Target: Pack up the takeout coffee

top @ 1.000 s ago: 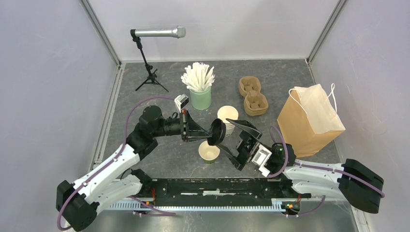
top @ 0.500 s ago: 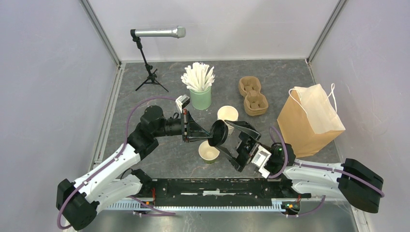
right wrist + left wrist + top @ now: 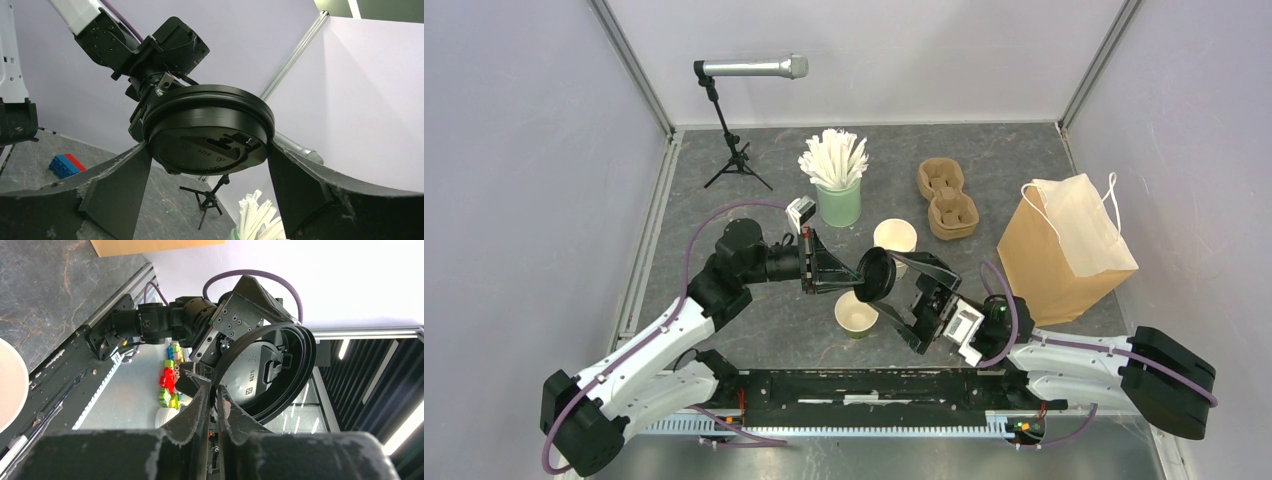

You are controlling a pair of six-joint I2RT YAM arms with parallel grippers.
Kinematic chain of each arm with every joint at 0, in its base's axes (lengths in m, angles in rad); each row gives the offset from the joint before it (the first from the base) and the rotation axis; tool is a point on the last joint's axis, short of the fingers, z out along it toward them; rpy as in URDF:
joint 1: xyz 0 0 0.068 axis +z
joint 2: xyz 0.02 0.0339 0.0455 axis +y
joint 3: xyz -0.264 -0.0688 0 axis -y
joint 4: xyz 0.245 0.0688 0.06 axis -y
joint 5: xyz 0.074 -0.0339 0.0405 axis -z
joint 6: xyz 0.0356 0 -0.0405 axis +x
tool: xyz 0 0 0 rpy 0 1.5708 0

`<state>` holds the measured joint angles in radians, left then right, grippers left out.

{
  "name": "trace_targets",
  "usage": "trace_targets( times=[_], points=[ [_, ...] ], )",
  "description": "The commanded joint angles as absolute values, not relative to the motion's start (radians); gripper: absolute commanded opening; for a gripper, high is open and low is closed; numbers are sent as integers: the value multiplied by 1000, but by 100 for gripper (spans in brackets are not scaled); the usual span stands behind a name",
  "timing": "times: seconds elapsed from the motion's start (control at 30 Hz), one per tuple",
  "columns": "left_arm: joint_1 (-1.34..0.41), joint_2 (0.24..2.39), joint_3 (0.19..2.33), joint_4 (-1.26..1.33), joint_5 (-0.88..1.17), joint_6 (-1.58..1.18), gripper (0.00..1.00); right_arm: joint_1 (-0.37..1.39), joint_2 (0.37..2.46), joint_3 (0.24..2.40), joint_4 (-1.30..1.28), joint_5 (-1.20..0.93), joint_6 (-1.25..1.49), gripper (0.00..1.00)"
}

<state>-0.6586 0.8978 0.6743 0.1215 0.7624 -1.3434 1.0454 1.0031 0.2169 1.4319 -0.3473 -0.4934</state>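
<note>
- Lid, round black plastic point(image 3: 876, 272), pinched at its rim by left gripper point(image 3: 214, 390).
- Right gripper point(image 3: 207, 147) spread wide, fingers flanking lid; grasp cannot be told.
- Olive-green paper cup point(image 3: 856, 316) stands lidless on grey table point(image 3: 774, 320), just below lid.

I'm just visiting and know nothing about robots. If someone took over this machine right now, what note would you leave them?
Left gripper: pinching the black lid by its rim, in mid-air.
Right gripper: fingers wide on either side of that lid; grip unclear.
Open cup: on the table near both grippers, no lid.
Done: nothing visibly packed.
To do: lid the cup, then move the coffee to the cup carrier or paper bag.
</note>
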Motion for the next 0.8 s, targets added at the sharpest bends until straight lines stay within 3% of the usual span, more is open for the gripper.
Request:
trace_targets(
  times=[0.0,0.4,0.53,0.63,0.77],
  points=[
    [-665,888,672,116,754,-1338,18,1050,993,216,1524,-336,-453,91],
    [-665,881,668,109,756,-1326,31,1049,974,204,1492,-322,-419,80],
    [-663,882,743,-140,669,-1141,53,1049,907,212,1325,-240,-391,81],
    [-663,903,862,-452,453,-938,67,1049,822,272,1011,-160,-392,81],
    [-661,924,964,-676,160,-795,84,1049,764,413,581,-97,-395,80]
  ],
)
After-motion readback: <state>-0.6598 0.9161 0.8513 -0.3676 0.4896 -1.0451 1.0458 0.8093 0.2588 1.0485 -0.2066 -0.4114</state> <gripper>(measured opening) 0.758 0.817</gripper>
